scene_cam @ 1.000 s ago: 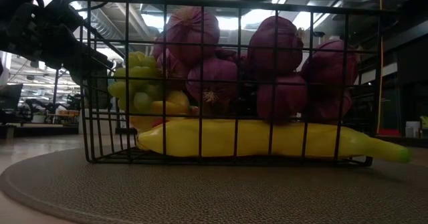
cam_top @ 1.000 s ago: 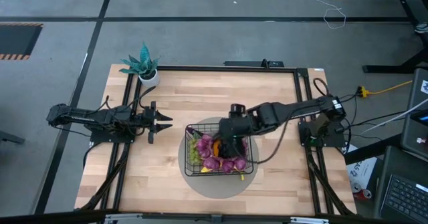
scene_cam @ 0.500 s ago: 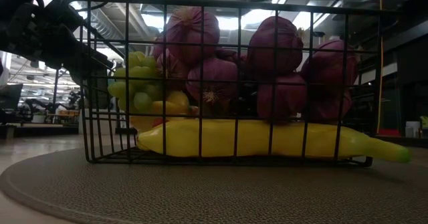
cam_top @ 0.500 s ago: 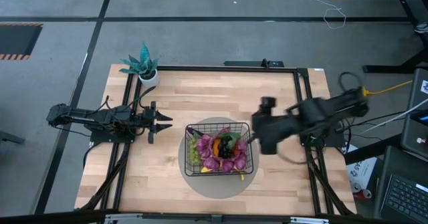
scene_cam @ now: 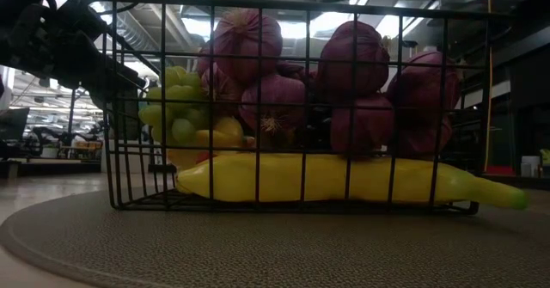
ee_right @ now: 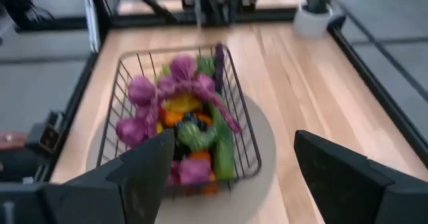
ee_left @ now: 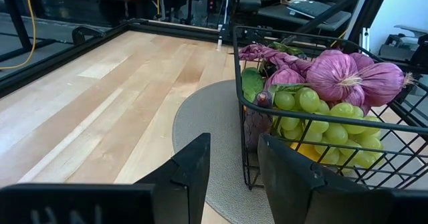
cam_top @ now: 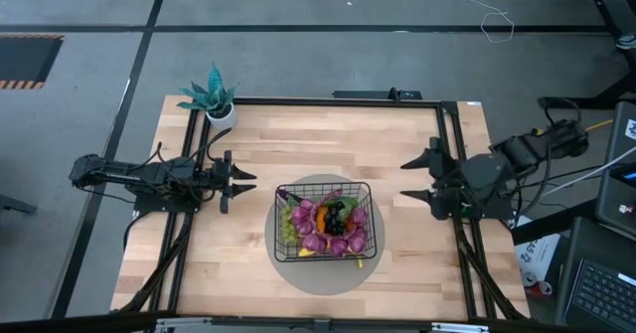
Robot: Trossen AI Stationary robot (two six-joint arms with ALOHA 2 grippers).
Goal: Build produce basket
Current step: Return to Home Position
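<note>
The black wire-mesh basket (cam_top: 326, 221) stands on a round grey mat (cam_top: 370, 265) at the table's middle. It holds produce: purple bulbs (scene_cam: 247, 32), green grapes (ee_left: 321, 107), a yellow banana (scene_cam: 344, 178) along its floor, orange and dark pieces (ee_right: 190, 127). My left gripper (cam_top: 244, 182) is open and empty, left of the basket. My right gripper (cam_top: 413, 179) is open wide and empty, at the table's right side, clear of the basket.
A teal potted plant (cam_top: 212, 97) stands at the far left corner. Black frame rails (cam_top: 449, 149) run along the table's sides. Bare wood lies on the far side and the near side of the mat.
My right gripper has risen from above the basket and drawn back fast toward the table's right edge, and stands open and empty now. The produce it was over stays in the basket. The basket has kept still.
</note>
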